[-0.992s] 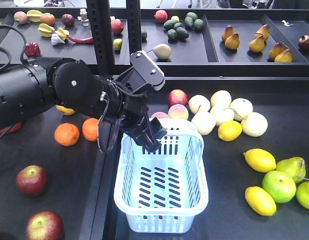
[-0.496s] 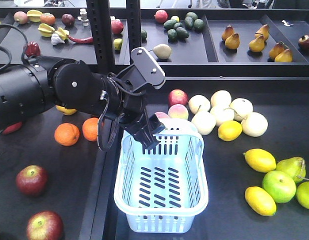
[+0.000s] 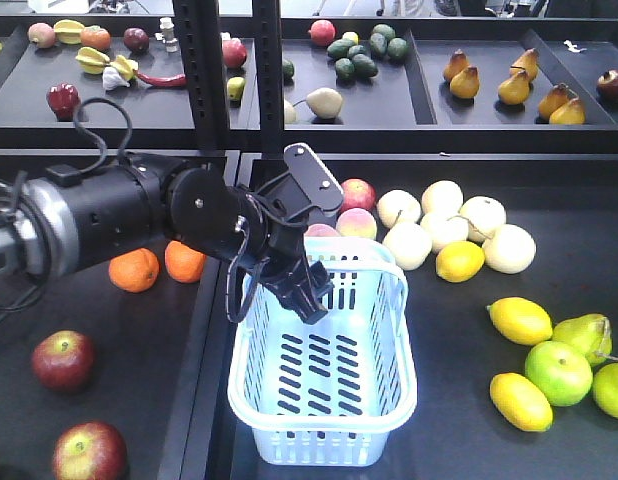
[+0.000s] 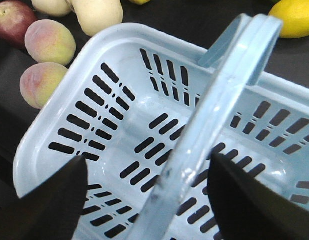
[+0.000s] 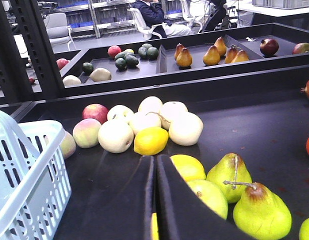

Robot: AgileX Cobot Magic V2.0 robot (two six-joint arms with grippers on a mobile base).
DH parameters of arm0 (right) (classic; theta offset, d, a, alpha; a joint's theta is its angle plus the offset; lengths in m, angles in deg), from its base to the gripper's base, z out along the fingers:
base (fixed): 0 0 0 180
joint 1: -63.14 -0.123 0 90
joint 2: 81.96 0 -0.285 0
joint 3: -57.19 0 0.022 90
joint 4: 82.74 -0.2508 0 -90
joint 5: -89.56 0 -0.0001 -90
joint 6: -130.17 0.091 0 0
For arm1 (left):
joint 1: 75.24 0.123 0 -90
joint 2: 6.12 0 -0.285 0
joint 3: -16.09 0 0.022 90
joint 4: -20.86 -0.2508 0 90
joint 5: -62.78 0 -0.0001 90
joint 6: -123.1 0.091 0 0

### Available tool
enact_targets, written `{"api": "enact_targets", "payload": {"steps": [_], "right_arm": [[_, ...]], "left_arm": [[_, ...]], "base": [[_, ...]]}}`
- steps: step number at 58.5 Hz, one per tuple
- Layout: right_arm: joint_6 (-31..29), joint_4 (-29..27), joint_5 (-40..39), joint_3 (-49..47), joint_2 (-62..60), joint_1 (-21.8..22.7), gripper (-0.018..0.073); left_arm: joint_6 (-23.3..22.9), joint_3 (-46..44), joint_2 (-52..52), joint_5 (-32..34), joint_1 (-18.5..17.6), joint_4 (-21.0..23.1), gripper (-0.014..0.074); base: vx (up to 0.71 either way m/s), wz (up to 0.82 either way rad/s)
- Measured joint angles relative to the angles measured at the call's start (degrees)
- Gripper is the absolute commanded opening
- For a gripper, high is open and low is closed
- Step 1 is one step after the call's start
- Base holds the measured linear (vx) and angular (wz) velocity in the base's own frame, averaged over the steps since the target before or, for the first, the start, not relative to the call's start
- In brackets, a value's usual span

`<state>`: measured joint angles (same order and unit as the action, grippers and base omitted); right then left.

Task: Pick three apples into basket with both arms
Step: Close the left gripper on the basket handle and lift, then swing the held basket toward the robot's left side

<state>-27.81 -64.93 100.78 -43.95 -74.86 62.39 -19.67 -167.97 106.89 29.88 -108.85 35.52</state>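
Note:
The pale blue basket (image 3: 324,442) stands empty at centre front, its loop handle (image 3: 361,250) raised. My left gripper (image 3: 311,292) hangs open over the basket's far left corner. In the left wrist view the handle (image 4: 214,115) runs between the two black fingers of that gripper (image 4: 148,161), with gaps on both sides. Two dark red apples (image 3: 62,360) (image 3: 89,452) lie on the left table, well left of the basket. My right gripper (image 5: 155,166) is shut and empty, low over the table right of the basket (image 5: 24,170); it does not show in the front view.
Two oranges (image 3: 134,268) lie under the left arm. Peaches (image 4: 49,42), pale round fruit (image 3: 444,230) and a red apple (image 3: 357,193) crowd behind the basket. Lemons (image 3: 519,320) and green pears (image 5: 259,212) lie to its right. Black posts (image 3: 204,70) rise behind.
The left arm has swung right and stretched out, and its open gripper has dropped a little lower over the basket's far left corner. The basket and fruit have not moved.

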Motion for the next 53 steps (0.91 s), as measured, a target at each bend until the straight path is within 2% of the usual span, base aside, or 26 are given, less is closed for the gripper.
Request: {"api": "enact_targets", "payload": {"steps": [6,10,24,46,53], "right_arm": [[0.0,0.0,0.0,0.0,0.0,0.0,-0.0008],[0.0,0.0,0.0,0.0,0.0,0.0,-0.0008],[0.0,0.0,0.0,0.0,0.0,0.0,-0.0008],[0.0,0.0,0.0,0.0,0.0,0.0,-0.0008],[0.0,0.0,0.0,0.0,0.0,0.0,-0.0008]], "left_arm": [[0.0,0.0,0.4,0.5,0.0,0.0,0.0448],[0.0,0.0,0.4,0.5,0.0,0.0,0.0385],[0.4,0.0,-0.9,-0.4,0.0,-0.2,-0.0011],[-0.5,0.1,-11.0,-1.6,0.0,-0.1,-0.0008],[-4.3,0.1,-15.2,-5.3,0.0,-0.2,-0.0008]], "base": [[0.00,0.00],[0.00,0.00],[0.00,0.00],[0.00,0.00],[0.00,0.00]]}}
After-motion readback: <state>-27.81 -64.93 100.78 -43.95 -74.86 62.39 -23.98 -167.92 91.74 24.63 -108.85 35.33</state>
